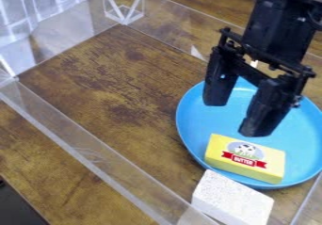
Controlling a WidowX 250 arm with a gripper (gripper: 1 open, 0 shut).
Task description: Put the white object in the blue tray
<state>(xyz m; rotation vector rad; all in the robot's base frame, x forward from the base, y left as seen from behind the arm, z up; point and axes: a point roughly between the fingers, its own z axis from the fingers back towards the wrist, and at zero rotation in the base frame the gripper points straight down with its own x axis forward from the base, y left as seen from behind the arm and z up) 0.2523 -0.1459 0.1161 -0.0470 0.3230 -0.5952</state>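
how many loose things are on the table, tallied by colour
white: 1, the small white speckled sponge-like block
yellow: 1, the yellow rectangular block with a red-and-white label
blue: 1, the large round blue plastic plate
total: 3

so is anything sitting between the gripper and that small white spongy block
Yes. The yellow block with the red-and-white label lies in the round blue plastic tray, between the open gripper hanging above the tray and the small white spongy block, which sits just outside the tray's near rim.
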